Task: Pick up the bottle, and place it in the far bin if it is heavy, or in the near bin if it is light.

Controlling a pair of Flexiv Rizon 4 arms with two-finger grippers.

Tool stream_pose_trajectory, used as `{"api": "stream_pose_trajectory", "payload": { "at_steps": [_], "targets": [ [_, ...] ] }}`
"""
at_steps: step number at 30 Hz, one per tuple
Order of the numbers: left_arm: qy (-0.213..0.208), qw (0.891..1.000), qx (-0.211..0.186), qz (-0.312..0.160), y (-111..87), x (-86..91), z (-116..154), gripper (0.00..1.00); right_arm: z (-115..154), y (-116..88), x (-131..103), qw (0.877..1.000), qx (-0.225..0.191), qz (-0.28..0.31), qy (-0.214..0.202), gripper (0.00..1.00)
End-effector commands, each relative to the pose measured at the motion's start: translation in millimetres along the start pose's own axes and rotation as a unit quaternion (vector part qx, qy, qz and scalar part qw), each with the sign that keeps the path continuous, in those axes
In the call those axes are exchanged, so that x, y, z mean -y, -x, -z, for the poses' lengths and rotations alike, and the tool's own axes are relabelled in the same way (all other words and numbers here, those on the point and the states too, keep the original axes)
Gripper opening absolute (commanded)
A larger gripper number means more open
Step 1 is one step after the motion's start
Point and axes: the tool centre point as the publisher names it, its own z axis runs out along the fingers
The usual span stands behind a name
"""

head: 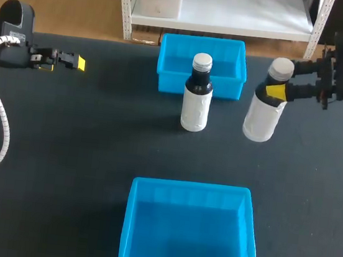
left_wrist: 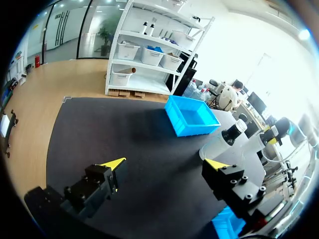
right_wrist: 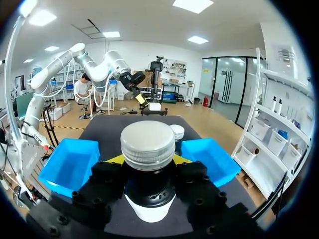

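Two white-labelled dark bottles with silver caps show in the head view. One bottle (head: 197, 100) stands upright just in front of the far blue bin (head: 166, 71). My right gripper (head: 275, 88) is shut on the neck of the other bottle (head: 260, 117), which looks slightly tilted and raised off the black mat. In the right wrist view that bottle's cap (right_wrist: 148, 144) fills the space between my right gripper's (right_wrist: 148, 162) fingers. The near blue bin (head: 131, 224) is empty. My left gripper (head: 73, 61) stands open at the far left, holding nothing, as its own view (left_wrist: 166, 164) confirms.
From the right wrist, the standing bottle's cap (right_wrist: 177, 131) peeks out behind the held one, with the near bin (right_wrist: 70, 162) on one side and the far bin (right_wrist: 209, 157) on the other. The left wrist view shows the far bin (left_wrist: 192, 117) and standing bottle (left_wrist: 219, 144).
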Motion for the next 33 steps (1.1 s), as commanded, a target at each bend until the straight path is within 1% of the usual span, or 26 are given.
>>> {"api": "stream_pose_trajectory", "payload": {
  "at_steps": [1,13,19,24,28,33],
  "targets": [
    [0.0,1.0,0.0,0.0,0.0,0.0,0,1.0,4,6,12,1.0,-0.002,-0.001,0.007,0.0],
    [0.0,1.0,0.0,0.0,0.0,0.0,0,1.0,13,24,47,1.0,-0.007,0.013,0.012,0.0],
    [0.0,1.0,0.0,0.0,0.0,0.0,0,1.0,17,35,64,1.0,0.003,0.017,0.017,0.0],
    [0.0,1.0,0.0,0.0,0.0,0.0,0,1.0,15,44,80,0.999,-0.002,0.02,0.028,0.0],
    [0.0,1.0,0.0,0.0,0.0,0.0,0,1.0,11,47,93,0.999,-0.004,0.009,0.042,0.0],
    [0.0,1.0,0.0,0.0,0.0,0.0,0,1.0,8,53,110,0.999,-0.006,0.007,0.047,0.0]
  ]
}}
